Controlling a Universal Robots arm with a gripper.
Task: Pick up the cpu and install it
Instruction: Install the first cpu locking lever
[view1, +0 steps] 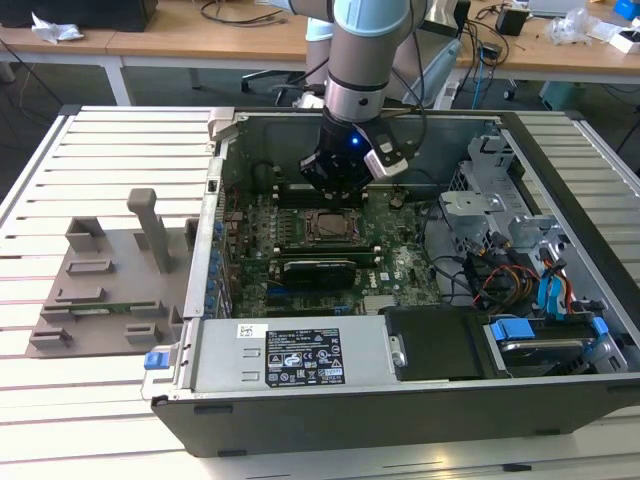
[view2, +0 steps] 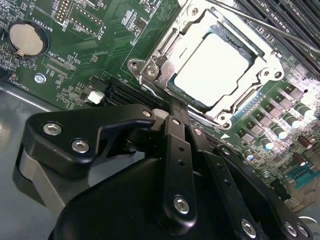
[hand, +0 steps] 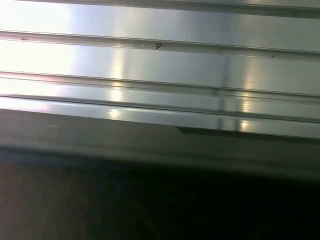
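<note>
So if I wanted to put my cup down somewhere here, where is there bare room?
The slatted table lies bare beyond the grey tray, toward the exterior view's left edge, and along the strip nearest the camera. Inside the computer case it is crowded: the gripper hangs over the cpu in its socket, with cables at the exterior view's right.

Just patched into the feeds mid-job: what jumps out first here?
The arm's gripper hangs inside the open computer case, low over the motherboard. In the second wrist view the cpu lies in the socket, framed by bright metal. A grey tray sits at the exterior view's left.
</note>
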